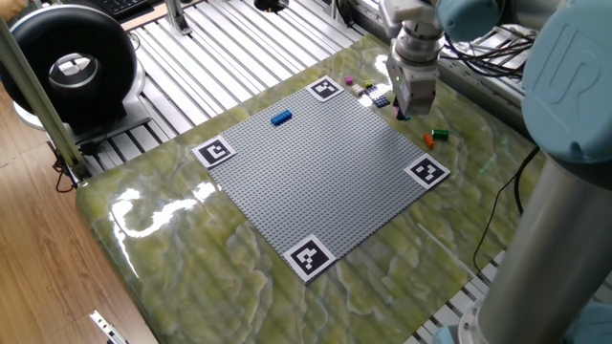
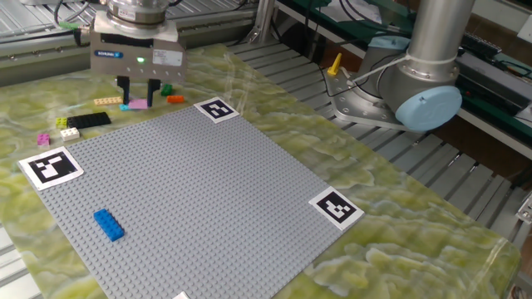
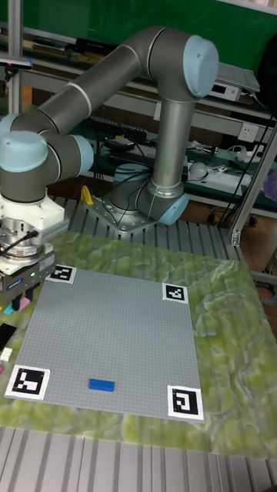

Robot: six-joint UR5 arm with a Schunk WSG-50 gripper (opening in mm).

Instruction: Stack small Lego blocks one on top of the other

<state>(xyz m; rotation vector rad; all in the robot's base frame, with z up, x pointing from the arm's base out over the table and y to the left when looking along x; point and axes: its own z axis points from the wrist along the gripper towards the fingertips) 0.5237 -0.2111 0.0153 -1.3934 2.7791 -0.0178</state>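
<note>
Pincer (image 2: 139,93): fingers closed on small magenta-pink plastic brick (image 2: 140,104), raised off table nr far corner. Small bright blue studded brick (image 2: 108,224): flat on grey studded baseplate (image 2: 199,199), well apart. Pick done, apparently; carry & stacking left.

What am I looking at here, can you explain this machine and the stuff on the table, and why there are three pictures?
It is a robot arm with a two-finger gripper. Three cameras film the same moment: two from different sides of the table, and one tall picture that faces the arm's base. On the green table lies a grey baseplate with black-and-white marker squares at its corners. A blue brick sits on the baseplate. The gripper is shut on a pink brick, lifted just off the surface. A few other loose bricks lie beside the baseplate.
</note>
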